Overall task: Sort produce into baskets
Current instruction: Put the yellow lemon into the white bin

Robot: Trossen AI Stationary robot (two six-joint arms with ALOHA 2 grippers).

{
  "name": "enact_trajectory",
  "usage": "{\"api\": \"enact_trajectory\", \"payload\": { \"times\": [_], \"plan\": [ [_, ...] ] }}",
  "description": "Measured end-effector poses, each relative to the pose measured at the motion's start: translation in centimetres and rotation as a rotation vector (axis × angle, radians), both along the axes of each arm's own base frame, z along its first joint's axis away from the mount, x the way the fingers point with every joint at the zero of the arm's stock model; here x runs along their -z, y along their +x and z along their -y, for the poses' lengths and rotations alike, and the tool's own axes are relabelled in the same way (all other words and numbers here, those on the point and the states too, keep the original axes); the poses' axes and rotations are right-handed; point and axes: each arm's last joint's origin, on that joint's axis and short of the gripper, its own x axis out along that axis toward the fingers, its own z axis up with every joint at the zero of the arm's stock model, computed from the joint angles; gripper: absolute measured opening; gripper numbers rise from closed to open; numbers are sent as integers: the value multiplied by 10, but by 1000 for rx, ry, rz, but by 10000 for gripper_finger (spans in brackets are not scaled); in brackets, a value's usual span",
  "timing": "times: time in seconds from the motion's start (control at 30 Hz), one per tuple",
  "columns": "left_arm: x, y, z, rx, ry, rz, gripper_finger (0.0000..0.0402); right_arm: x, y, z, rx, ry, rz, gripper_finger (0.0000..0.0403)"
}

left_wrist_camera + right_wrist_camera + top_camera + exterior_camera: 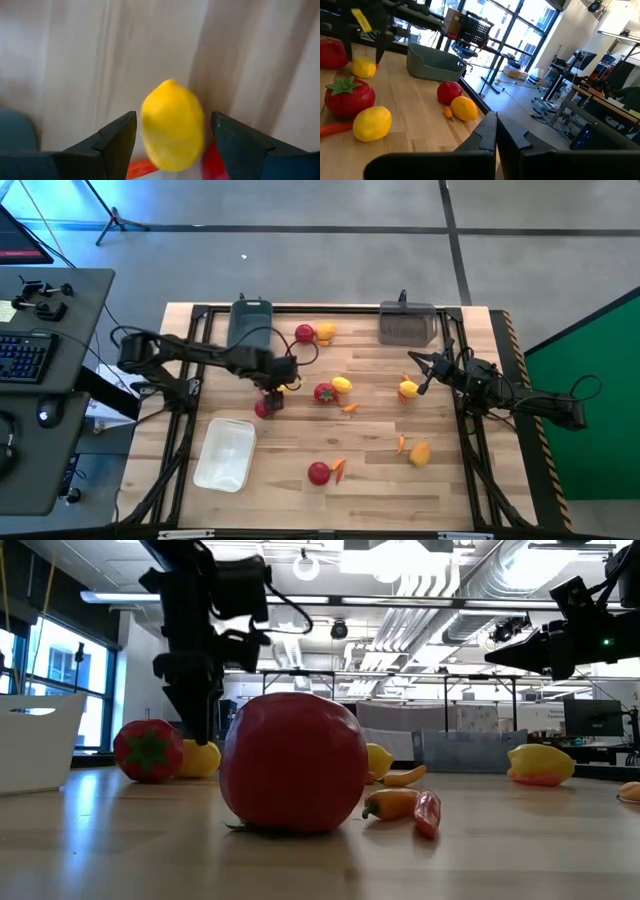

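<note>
My arms were matte black, jointed, with black cables looping along them. My left gripper (172, 145) had two dark, wedge-shaped fingers (117, 142); my right gripper (496, 131) matched.

The slatted wooden table (300, 450) carries scattered tomatoes (318, 472), lemons (420, 454) and peppers (349, 408) — white tray (225, 455) at seven o'clock, blue-grey bin (250, 322) and smoky bin (407, 323) at eleven and one.
</note>
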Motion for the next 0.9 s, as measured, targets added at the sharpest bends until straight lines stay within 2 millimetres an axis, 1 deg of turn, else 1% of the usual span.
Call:
{"api": "enact_trajectory", "payload": {
  "times": [0.17,0.37,0.47,0.57,0.63,0.7,0.9],
  "plan": [
    [10,-1,-7,-6,-6,-76,244,0,0,0,0,0,0,0],
    [20,0,-15,-33,-21,-114,239,0,0,0,0,0,0,0],
    [23,0,-19,-44,-25,-127,219,0,0,0,0,0,0,0],
    [23,0,-20,-16,-23,-128,184,0,0,0,0,0,0,0],
    [19,1,-21,7,-19,-127,161,0,0,0,0,0,0,0],
    [11,4,-22,27,-11,-106,149,0,0,0,0,0,0,0],
    [-31,14,-21,64,6,-55,149,0,0,0,0,0,0,0]
  ]
}}
